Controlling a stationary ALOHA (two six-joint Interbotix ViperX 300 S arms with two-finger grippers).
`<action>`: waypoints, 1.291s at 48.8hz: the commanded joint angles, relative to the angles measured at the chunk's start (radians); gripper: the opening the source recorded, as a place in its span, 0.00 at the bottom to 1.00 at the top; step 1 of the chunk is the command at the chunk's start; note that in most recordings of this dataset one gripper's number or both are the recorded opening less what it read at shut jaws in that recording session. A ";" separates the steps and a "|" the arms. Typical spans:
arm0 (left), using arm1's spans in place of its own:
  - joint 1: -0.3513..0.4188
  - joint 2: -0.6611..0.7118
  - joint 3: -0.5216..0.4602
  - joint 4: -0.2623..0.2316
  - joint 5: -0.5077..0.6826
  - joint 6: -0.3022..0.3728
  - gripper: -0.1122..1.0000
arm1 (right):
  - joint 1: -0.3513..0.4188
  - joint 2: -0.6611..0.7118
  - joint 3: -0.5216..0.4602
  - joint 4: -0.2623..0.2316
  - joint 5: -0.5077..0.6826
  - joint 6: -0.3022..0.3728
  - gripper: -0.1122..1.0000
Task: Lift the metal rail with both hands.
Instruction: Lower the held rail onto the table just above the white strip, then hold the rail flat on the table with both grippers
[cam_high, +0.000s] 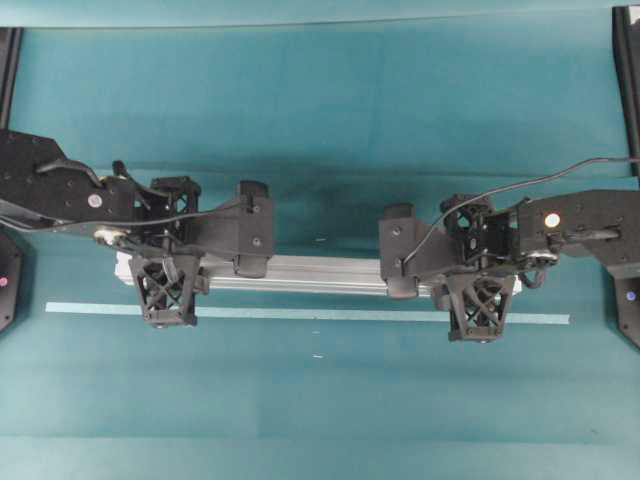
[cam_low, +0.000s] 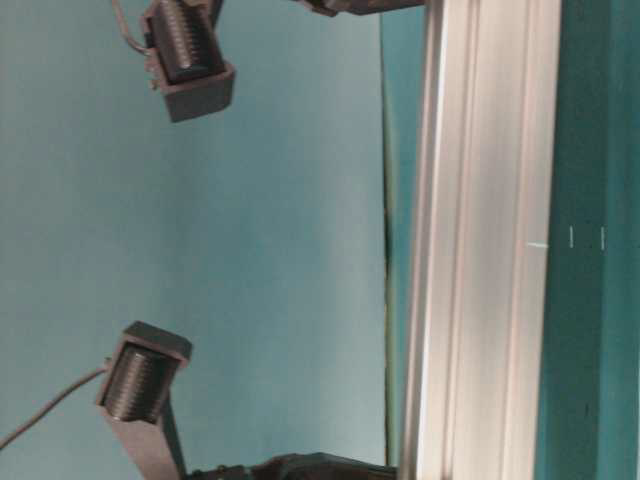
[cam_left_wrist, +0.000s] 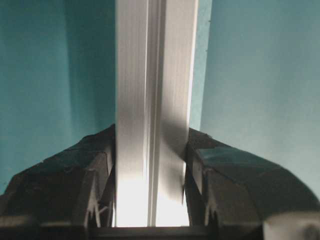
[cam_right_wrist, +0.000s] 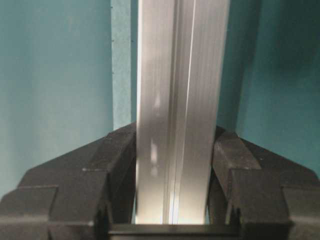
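Metal rail runs left-right across the teal surface, long axis in line with the pale tape strip just in front of it. Left end effector clamped on the rail near its left end, right end effector clamped near its right end; each arm owns its own end, neither reaches across. Wrist views: rail passes straight between the fingers, both sides pressed against it, jaws part-closed to rail width. Table-level view suggests the rail sits clear of the surface, so lift looks underway; can't be sure. Ends must rise level together. No containers in view.
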 joint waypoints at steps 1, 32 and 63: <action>0.002 -0.006 0.009 0.003 -0.032 -0.015 0.37 | 0.018 0.009 -0.003 0.005 -0.023 -0.002 0.45; -0.014 0.044 0.058 0.003 -0.144 -0.089 0.37 | 0.026 0.078 0.011 -0.002 -0.094 -0.005 0.46; -0.028 0.060 0.069 0.003 -0.195 -0.115 0.37 | 0.044 0.101 0.026 0.000 -0.121 0.003 0.46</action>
